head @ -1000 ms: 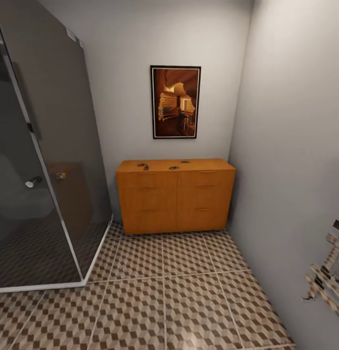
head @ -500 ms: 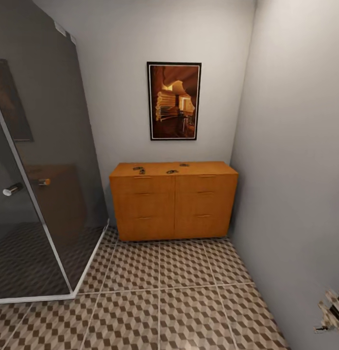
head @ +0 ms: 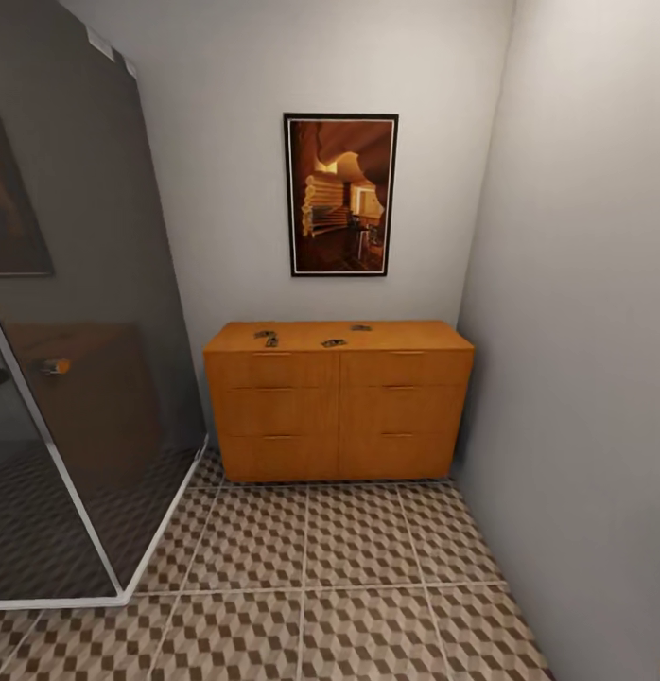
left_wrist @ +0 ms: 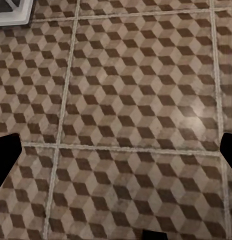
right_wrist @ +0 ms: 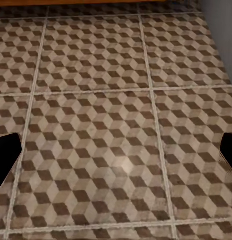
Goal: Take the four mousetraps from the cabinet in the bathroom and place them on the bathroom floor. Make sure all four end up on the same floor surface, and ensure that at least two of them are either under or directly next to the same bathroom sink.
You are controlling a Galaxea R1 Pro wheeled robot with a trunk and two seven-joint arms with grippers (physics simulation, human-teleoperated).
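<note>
The cabinet stands against the far wall under a picture, beside the shower. The mousetraps lie on its top. Both wrist views look down at floor; both jaws spread wide, holding nothing.

The cabinet looks like smooth, matt orange-brown wood. The bathroom floor is tile with a faint sheen. The shower screen is glossy dark glass.
</note>
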